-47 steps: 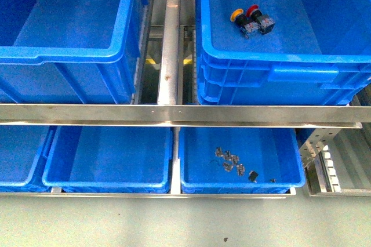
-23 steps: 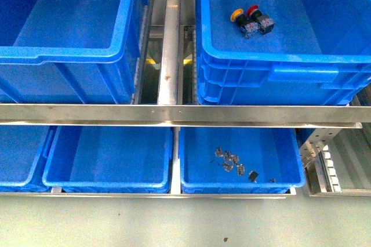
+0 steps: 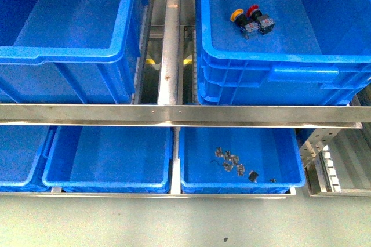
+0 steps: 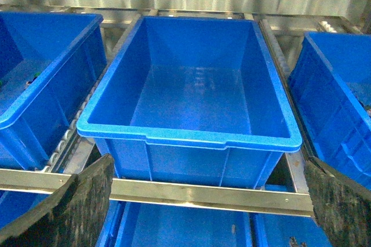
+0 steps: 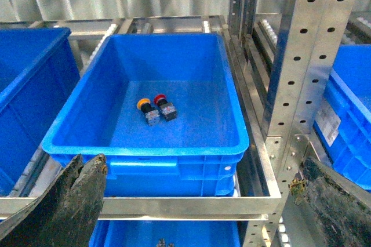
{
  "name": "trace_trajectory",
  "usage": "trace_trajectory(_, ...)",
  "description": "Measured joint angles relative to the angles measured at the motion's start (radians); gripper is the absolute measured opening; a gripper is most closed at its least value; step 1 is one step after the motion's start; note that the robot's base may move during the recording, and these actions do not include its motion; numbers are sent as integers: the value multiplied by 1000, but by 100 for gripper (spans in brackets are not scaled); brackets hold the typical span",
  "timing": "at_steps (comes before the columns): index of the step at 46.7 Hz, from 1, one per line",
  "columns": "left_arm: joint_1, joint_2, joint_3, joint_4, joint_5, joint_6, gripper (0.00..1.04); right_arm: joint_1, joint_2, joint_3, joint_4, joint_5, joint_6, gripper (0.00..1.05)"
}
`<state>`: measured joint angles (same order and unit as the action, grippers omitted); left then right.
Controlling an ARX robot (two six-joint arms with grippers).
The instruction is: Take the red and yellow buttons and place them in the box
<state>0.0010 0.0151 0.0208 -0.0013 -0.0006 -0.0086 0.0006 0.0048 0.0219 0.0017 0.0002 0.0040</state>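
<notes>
Steel shelving (image 3: 174, 113) carried two levels of blue containers, with corrugated metal sheeting behind the upper level in both wrist views. On the upper level in the front view, the box (image 3: 278, 55) sat at 1 o'clock and a second crate (image 3: 64, 55) at 11 o'clock, with a steel rail (image 3: 171, 38) between them. The red button (image 3: 253, 10) and yellow button (image 3: 237, 14) lay touching side by side on the box floor, near its far wall. The right wrist view showed the same pair, red (image 5: 159, 98) and yellow (image 5: 142, 104), in the box (image 5: 145, 148). On the lower level, a tray (image 3: 240, 186) at 5 o'clock held small grey metal parts (image 3: 230, 161). The left gripper (image 4: 203, 200) stood released, its fingers (image 4: 75, 200) spread wide before the second crate (image 4: 191, 137). The right gripper (image 5: 197, 206) stood likewise released, grasping nothing, before the box.
</notes>
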Motion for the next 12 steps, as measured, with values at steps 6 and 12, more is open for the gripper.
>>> trace_trajectory(6,0,0,0,0,0,0,97,0,0,0,0,0,0,99)
trace_trajectory(12,0,0,0,0,0,0,97,0,0,0,0,0,0,99)
